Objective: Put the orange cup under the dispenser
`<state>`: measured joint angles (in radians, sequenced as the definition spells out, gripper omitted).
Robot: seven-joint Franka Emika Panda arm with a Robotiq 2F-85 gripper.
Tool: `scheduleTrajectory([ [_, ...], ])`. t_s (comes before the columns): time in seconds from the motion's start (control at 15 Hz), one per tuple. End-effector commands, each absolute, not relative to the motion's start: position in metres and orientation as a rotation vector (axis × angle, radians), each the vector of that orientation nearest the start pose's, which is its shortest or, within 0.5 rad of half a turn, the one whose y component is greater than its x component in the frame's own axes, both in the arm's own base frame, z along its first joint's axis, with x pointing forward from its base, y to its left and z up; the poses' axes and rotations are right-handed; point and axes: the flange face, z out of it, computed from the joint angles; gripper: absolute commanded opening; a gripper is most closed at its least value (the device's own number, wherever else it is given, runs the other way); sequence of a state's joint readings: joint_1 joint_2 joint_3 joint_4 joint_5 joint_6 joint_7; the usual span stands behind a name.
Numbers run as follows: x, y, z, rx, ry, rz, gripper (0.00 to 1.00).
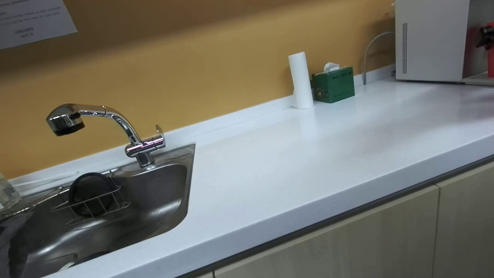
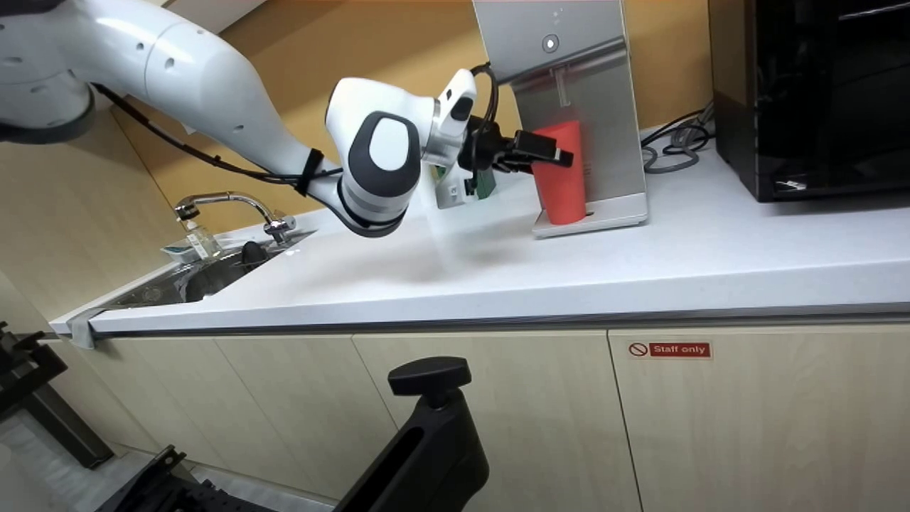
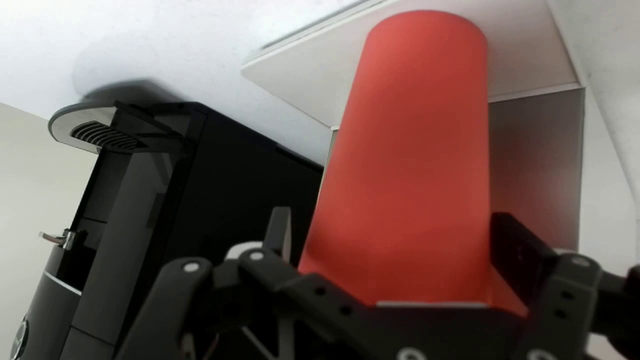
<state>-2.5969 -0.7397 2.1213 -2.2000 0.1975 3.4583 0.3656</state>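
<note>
The orange-red cup (image 2: 565, 192) stands upright on the base tray (image 2: 618, 213) of the grey dispenser (image 2: 512, 28), below its spout (image 2: 561, 85). In the wrist view the cup (image 3: 415, 150) fills the middle, with its base on the tray (image 3: 300, 75). My gripper (image 3: 400, 245) is open around the upper cup. A gap shows between the left finger and the cup; the right finger is at or very near the cup's side. In an exterior view the gripper (image 1: 485, 37), cup (image 1: 491, 61) and dispenser (image 1: 432, 42) show at the right edge, the first two cut off.
A black appliance (image 2: 810, 92) stands beside the dispenser, with cables (image 2: 679, 142) between them; the wrist view shows a black machine (image 3: 215, 175). A paper towel roll (image 1: 301, 81) and green tissue box (image 1: 339, 85) stand by the wall. A sink (image 1: 166, 185) with faucet (image 1: 123, 123) lies farther along.
</note>
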Motion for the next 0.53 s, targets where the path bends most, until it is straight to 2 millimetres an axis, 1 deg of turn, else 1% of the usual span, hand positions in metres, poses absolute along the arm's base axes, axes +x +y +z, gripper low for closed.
scheduleTrajectory([
  [0.0, 0.553, -0.26, 0.314, 2.214, -0.738, 1.126, 1.0],
  [0.2, 0.539, -0.262, 0.319, 2.235, -0.741, 1.107, 1.0],
  [0.27, 0.533, -0.261, 0.319, 2.255, -0.738, 1.095, 1.0],
  [0.47, 0.526, -0.254, 0.319, 2.306, -0.694, 1.076, 1.0],
])
